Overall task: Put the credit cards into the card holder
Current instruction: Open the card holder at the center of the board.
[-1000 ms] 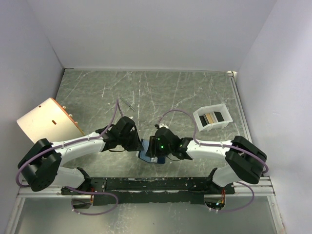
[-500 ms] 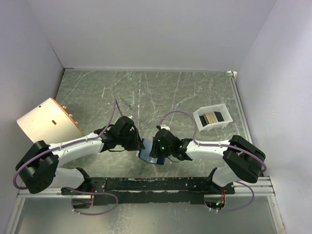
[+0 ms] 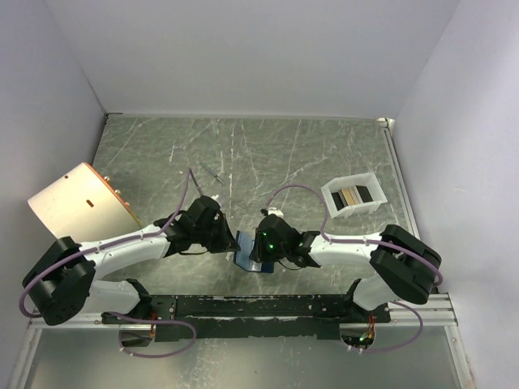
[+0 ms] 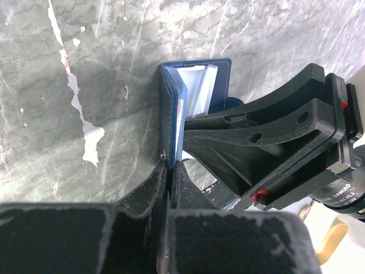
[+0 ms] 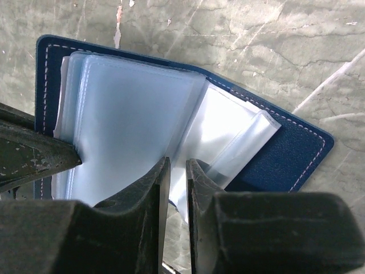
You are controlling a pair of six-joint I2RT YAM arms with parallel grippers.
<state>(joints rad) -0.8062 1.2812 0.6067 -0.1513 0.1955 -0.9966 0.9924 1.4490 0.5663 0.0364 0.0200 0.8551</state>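
Blue holder [image 3: 246, 250] spread open at 6 o'clock on table [image 3: 324, 154], cover clamped tight in left gripper [image 4: 171, 169], right gripper [image 5: 177, 166] narrowed to a slit at a clear sleeve [image 5: 131, 114], hold uncertain. Opening step in hand, cards [image 3: 353, 195] unloaded in tray [image 3: 328, 194] at 2 o'clock. Next, likely: one grip steadying holder, other freed for a card.

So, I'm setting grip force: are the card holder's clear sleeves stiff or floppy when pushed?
Probably floppy: the clear sleeves fan and curl apart. The card holder cover looks stiffer, straight-edged where the left hand pinches it.
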